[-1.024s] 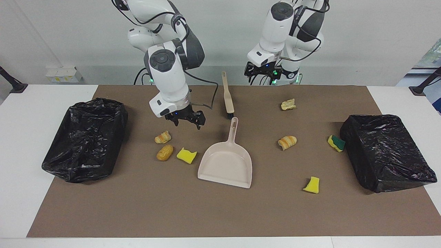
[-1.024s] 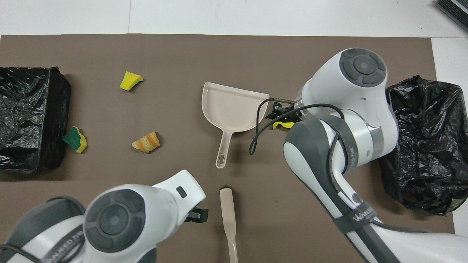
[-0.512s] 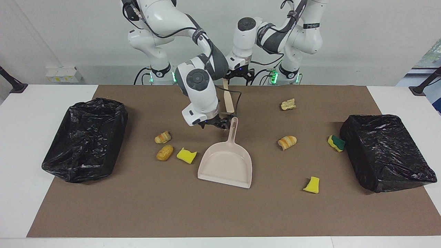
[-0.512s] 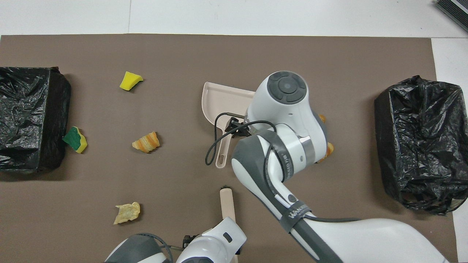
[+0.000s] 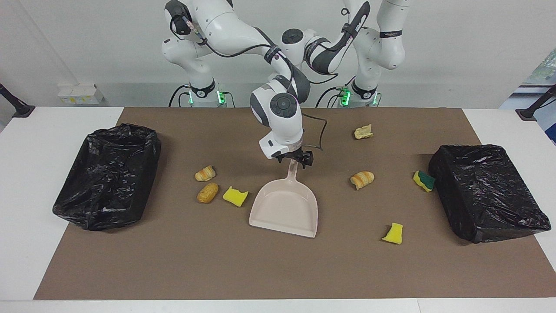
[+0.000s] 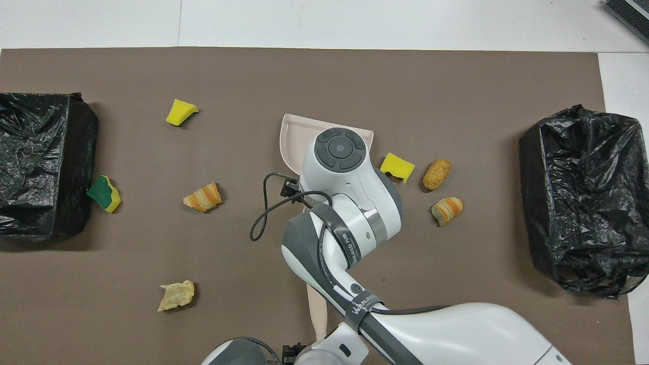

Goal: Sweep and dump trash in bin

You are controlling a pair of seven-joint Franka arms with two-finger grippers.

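Since a moment ago, the right end effector has slid over from the bread scraps to the dustpan handle, likely to grab it; I cannot tell if it grips. Low by the brush, the left end effector is hard to read. Trash lies scattered on the desk, outside both bins

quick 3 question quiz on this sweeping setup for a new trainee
1. True or false: the dustpan already holds a scrap.
2. How many trash scraps lie on the brown mat?
3. The right gripper is at: A the dustpan's handle, B a black bin, C the green-sided sponge.

Key: 1 false; 2 seven; 3 A.
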